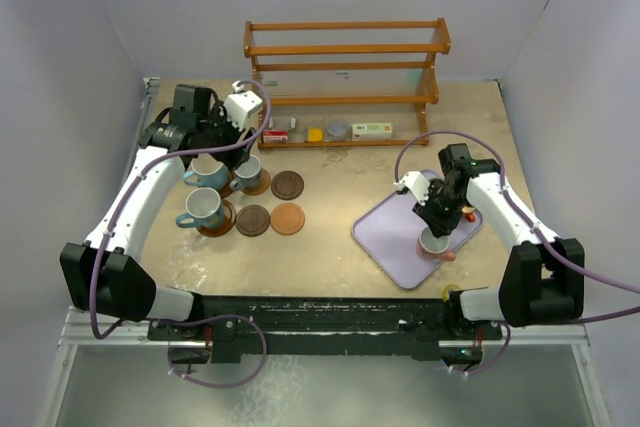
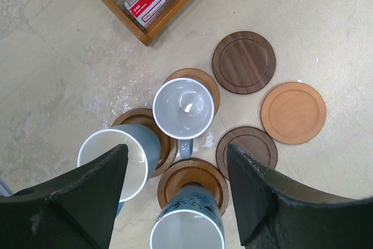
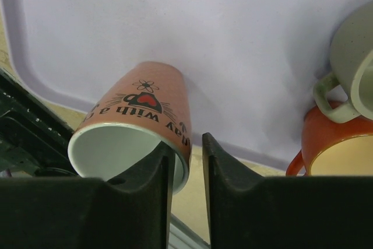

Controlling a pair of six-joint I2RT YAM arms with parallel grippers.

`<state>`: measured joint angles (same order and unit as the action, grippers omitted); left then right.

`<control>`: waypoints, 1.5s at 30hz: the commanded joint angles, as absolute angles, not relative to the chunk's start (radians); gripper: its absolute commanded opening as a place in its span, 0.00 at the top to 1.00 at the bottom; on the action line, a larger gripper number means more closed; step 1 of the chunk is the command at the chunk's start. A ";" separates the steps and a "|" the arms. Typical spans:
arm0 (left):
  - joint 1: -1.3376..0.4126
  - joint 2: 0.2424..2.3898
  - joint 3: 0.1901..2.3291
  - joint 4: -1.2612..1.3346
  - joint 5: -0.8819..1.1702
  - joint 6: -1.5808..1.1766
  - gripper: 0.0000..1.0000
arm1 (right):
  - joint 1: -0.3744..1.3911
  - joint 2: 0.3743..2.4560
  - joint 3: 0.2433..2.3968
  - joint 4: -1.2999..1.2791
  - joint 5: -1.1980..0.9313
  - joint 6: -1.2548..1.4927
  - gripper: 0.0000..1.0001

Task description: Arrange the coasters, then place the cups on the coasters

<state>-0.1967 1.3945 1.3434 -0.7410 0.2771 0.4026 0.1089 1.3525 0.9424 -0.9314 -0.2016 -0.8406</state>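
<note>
Pale, bare walls (image 1: 60,67) close in a mottled beige table (image 1: 330,257), with a wooden rack (image 1: 345,52) along its far edge and a lavender tray (image 1: 385,232) on the right. On the left, six round wooden coasters lie close together in two rows. Three carry upright cups: two light blue ones (image 2: 116,164) (image 2: 187,231) and a smaller grey one (image 2: 183,109). Two dark coasters (image 2: 243,62) (image 2: 247,150) and a light orange one (image 2: 293,112) are bare. The left gripper (image 2: 176,155) hangs wide open above those cups. On the tray, a salmon mug (image 3: 145,103) with black lettering and a heart sits at the near rim, beside a pale speckled mug (image 3: 355,56) and an orange mug (image 3: 332,144). The right gripper (image 3: 187,144) is narrow and straddles the salmon mug's wall; whether it pinches is unclear.
</note>
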 commanded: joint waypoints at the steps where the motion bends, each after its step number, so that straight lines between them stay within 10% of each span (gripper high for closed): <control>1: -0.191 1.359 1.342 -0.697 0.296 0.391 0.34 | 0.103 1.351 0.957 -0.936 -0.240 -0.816 0.75; 16: -0.192 1.357 1.341 -0.678 0.258 0.400 0.32 | 0.103 1.316 1.062 -0.997 -0.284 -0.779 1.00; 31: -0.192 1.376 1.399 -0.663 0.211 0.321 0.20 | 0.193 1.379 1.390 -0.818 -0.373 -0.334 1.00; 45: -0.363 1.440 1.457 -0.548 0.096 0.197 0.20 | 0.443 1.506 1.535 -0.426 0.028 0.084 1.00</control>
